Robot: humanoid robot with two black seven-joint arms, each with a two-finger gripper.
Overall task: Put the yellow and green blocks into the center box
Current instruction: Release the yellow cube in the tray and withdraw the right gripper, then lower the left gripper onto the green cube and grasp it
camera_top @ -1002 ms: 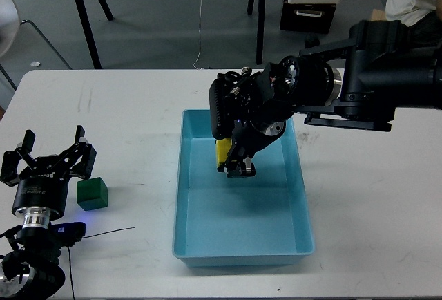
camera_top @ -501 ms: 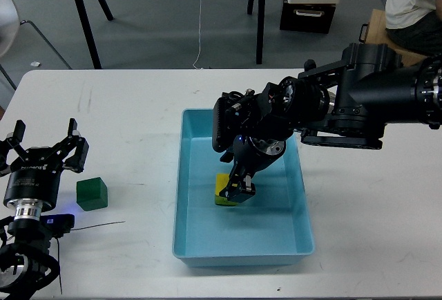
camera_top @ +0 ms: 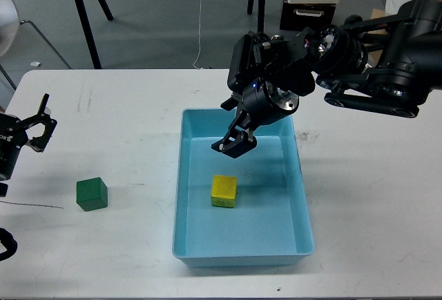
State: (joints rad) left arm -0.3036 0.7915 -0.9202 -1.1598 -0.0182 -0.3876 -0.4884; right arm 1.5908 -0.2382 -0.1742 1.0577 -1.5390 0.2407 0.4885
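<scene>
One yellow block (camera_top: 224, 191) in tray (camera_top: 190, 196)

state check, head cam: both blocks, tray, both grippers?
yellow block: resting on the tray floor, released
green block: on the table left of the tray, untouched
blue tray: upright, holds only the yellow block
right gripper: above the tray, empty; fingers too dark to tell apart
left gripper: fingers open, empty, at left edge

Yellow block (camera_top: 224, 191) inside blue tray (camera_top: 242, 253), green block (camera_top: 92, 194) outside
</scene>
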